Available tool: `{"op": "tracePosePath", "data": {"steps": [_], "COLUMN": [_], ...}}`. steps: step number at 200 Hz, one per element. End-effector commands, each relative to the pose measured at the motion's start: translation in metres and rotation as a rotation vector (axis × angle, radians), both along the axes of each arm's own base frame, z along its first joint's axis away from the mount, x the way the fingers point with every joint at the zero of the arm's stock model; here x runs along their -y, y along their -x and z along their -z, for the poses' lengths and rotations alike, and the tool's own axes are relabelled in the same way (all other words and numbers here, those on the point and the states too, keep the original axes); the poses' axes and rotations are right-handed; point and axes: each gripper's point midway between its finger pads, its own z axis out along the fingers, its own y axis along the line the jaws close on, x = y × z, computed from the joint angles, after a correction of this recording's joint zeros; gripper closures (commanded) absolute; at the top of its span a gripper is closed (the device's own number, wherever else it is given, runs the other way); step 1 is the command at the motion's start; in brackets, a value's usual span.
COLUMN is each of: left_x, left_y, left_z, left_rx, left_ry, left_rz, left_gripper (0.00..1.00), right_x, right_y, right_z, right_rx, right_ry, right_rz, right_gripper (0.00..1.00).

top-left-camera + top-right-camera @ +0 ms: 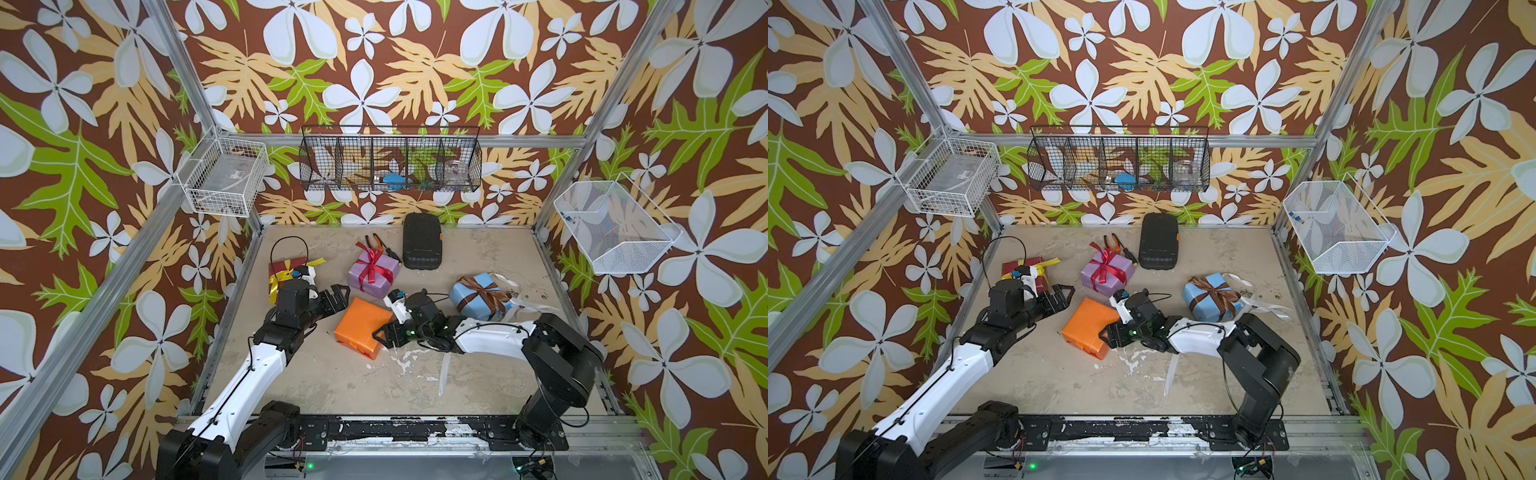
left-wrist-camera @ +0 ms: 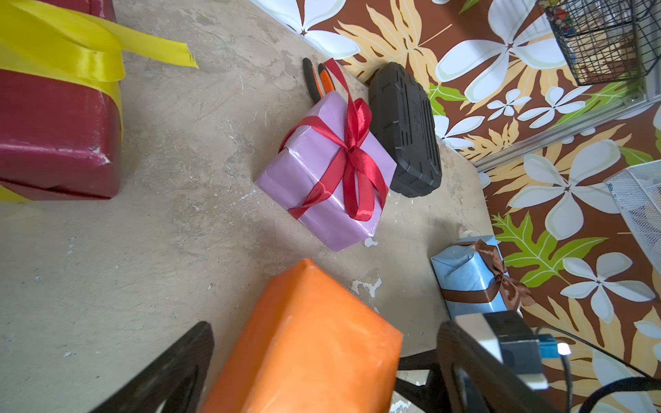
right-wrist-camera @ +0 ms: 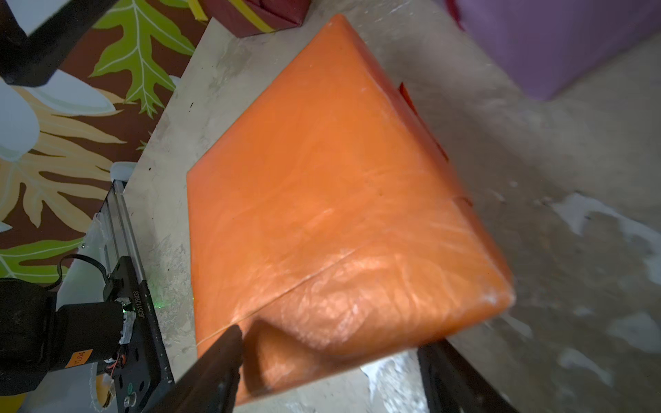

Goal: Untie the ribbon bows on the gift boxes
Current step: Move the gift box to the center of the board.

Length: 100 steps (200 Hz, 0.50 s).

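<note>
Right gripper straddles the orange box at its corner with wide jaws; whether it grips, I cannot tell. It should close slowly and squarely, or the corner may slip out. Left gripper, opposite, is open and empty.

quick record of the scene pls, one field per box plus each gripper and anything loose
orange box: bare, no ribbon showing
lilac box: red bow tied
light blue box: brown bow tied
dark red box: yellow ribbon round it, knot unclear
white ribbon: loose on table beside light blue box
left gripper: open, empty
right gripper: jaws astride orange box, grip unclear
</note>
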Motion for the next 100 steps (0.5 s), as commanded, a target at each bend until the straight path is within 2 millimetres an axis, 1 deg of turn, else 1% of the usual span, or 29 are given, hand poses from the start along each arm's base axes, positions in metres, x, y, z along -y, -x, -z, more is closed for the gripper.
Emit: {"op": "tracePosePath", "data": {"steps": [1,11,17,26,35,37,46,57,69,78,91,100], "left_x": [-0.004,-0.006,-0.008,-0.01,-0.012,-0.012,-0.014,-0.015,-0.015,-0.014,-0.012,-0.009], "left_y": [-0.001,-0.001,-0.001,-0.001,-0.001,0.0,-0.001,0.0,0.0,0.0,0.001,0.002], "left_z": [-0.01,-0.012,-0.014,-0.015,-0.016,-0.016,-0.016,-0.018,-0.021,-0.022,-0.023,-0.021], "left_rx": [0.023,0.028,0.03,0.032,0.029,0.027,0.026,0.028,0.034,0.036,0.034,0.026], "left_ry": [-0.009,-0.015,-0.022,-0.031,-0.04,-0.043,-0.049,-0.049,-0.046,-0.04,-0.025,-0.011], "left_rz": [-0.016,-0.024,-0.033,-0.041,-0.05,-0.052,-0.061,-0.065,-0.068,-0.066,-0.054,-0.042], "left_gripper": [0.0,0.0,0.0,0.0,0.0,0.0,0.0,0.0,0.0,0.0,0.0,0.0], "right_x": [-0.033,-0.053,-0.063,-0.082,-0.096,-0.097,-0.108,-0.114,-0.112,-0.103,-0.081,-0.059], "right_y": [-0.002,0.002,0.005,0.008,0.008,0.008,0.006,0.001,-0.008,-0.019,-0.036,-0.05], "right_z": [-0.003,-0.004,-0.001,-0.007,-0.013,-0.012,-0.019,-0.029,-0.038,-0.046,-0.054,-0.06], "right_rx": [0.039,0.034,0.032,0.039,0.048,0.047,0.058,0.082,0.138,0.194,0.247,0.255], "right_ry": [-0.016,-0.03,-0.032,-0.057,-0.076,-0.075,-0.09,-0.095,-0.052,-0.006,0.072,0.109], "right_rz": [-0.046,-0.085,-0.104,-0.14,-0.165,-0.169,-0.188,-0.199,-0.182,-0.152,-0.089,-0.033], "right_gripper": [0.26,0.27,0.27,0.28,0.28,0.28,0.28,0.26,0.23,0.2,0.17,0.17]}}
